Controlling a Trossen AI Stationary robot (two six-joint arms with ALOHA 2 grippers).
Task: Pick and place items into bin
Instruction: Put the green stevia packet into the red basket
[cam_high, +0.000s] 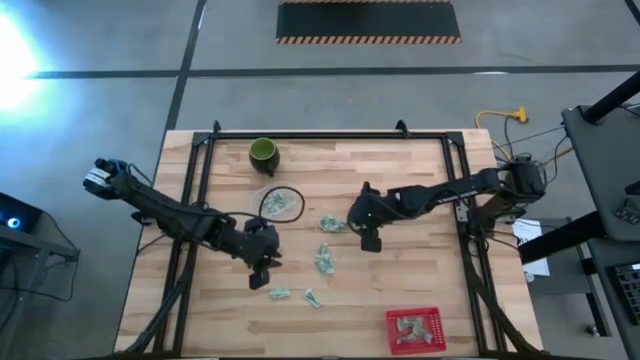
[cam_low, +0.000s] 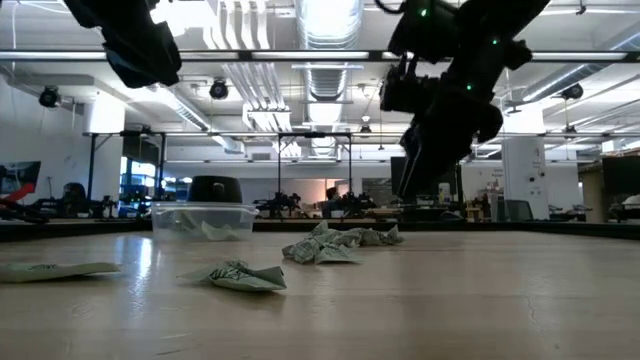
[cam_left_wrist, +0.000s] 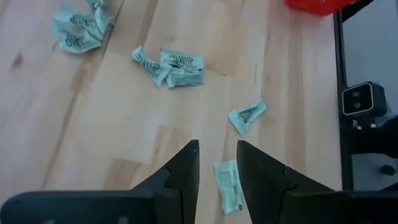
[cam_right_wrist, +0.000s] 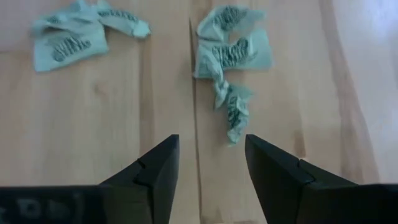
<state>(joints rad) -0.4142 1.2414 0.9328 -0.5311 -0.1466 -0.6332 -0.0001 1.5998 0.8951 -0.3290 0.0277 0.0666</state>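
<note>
Nearest the low camera: one flat packet (cam_low: 238, 276) on the wood, a second (cam_low: 50, 269) further towards the table edge; behind them a heap of packets (cam_low: 340, 243) and a clear shallow container (cam_low: 203, 220) with more inside.

Right gripper (cam_right_wrist: 211, 152): jaws apart with a clear gap, nothing between them, held above the bare boards. Just ahead of its fingertips lies a twisted cluster of packets (cam_right_wrist: 231, 59); a second cluster (cam_right_wrist: 81, 34) lies off to one side. In the high view the right gripper (cam_high: 369, 238) hangs mid-table, to the right of the packets there.

Left gripper (cam_left_wrist: 217, 163): jaws set narrow, a slim gap, holding nothing. One packet (cam_left_wrist: 229, 186) lies on the table directly past the gap, another (cam_left_wrist: 247, 114) beyond it, then a small pile (cam_left_wrist: 169, 65). High view: left gripper (cam_high: 262, 268) just above the two front packets (cam_high: 296, 295).

Red bin (cam_high: 414, 330) at the front right corner, several packets already inside. Dark green cup (cam_high: 262, 153) at the back, well apart from both arms.
</note>
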